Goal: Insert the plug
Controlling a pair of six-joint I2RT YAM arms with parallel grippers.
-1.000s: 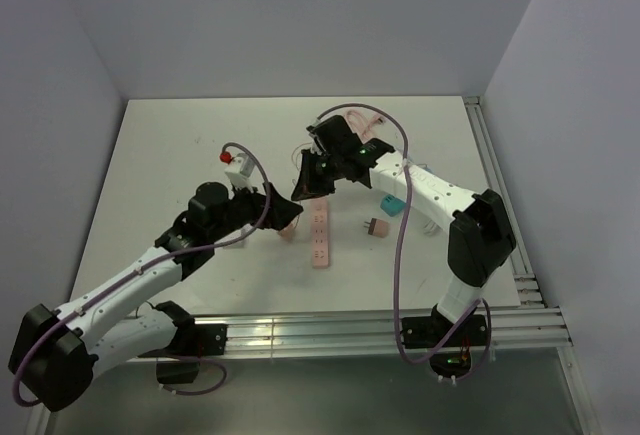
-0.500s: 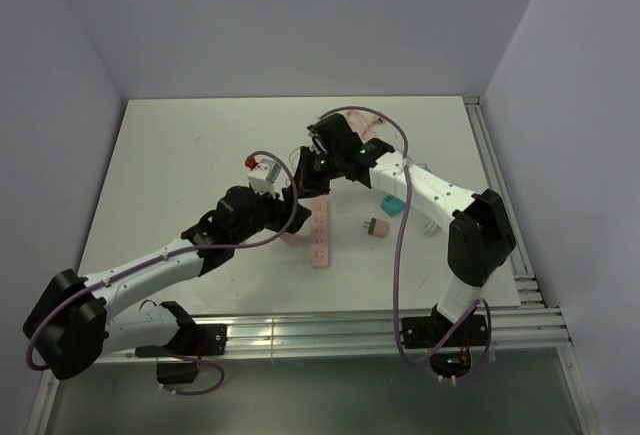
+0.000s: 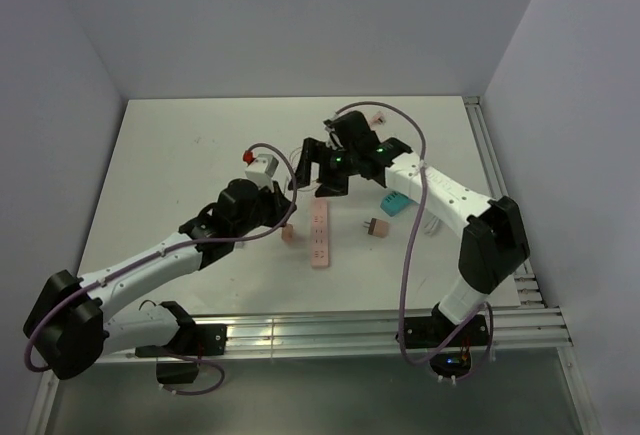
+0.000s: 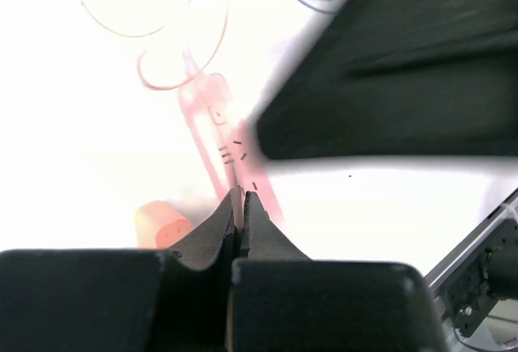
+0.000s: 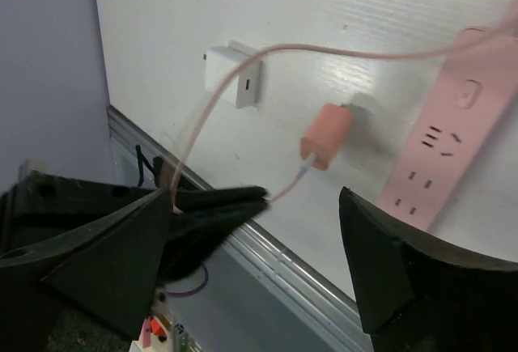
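Note:
The pink plug (image 3: pixel 288 234) (image 5: pixel 326 146) (image 4: pixel 162 222) hangs above the white table just left of the pink power strip (image 3: pixel 320 233) (image 5: pixel 441 158) (image 4: pixel 231 158). A thin pink cable (image 5: pixel 283 48) runs from the plug. My left gripper (image 3: pixel 290 213) (image 4: pixel 240 200) is shut on this cable a little behind the plug; its black fingers (image 5: pixel 218 206) show in the right wrist view, pinching the cable. My right gripper (image 3: pixel 315 177) (image 5: pixel 259 198) hangs open above the strip's far end, with nothing between its fingers.
A small brown plug (image 3: pixel 375 227) with prongs lies right of the strip, and a teal block (image 3: pixel 392 203) sits beyond it. A white adapter (image 5: pixel 235 83) rests on the table near the left arm. More pink cable loops at the back (image 3: pixel 365 115). Metal rails (image 3: pixel 380 330) line the near edge.
My left gripper moved right to the cable and shut on it. My right gripper, shut before, opened and let go of the cable.

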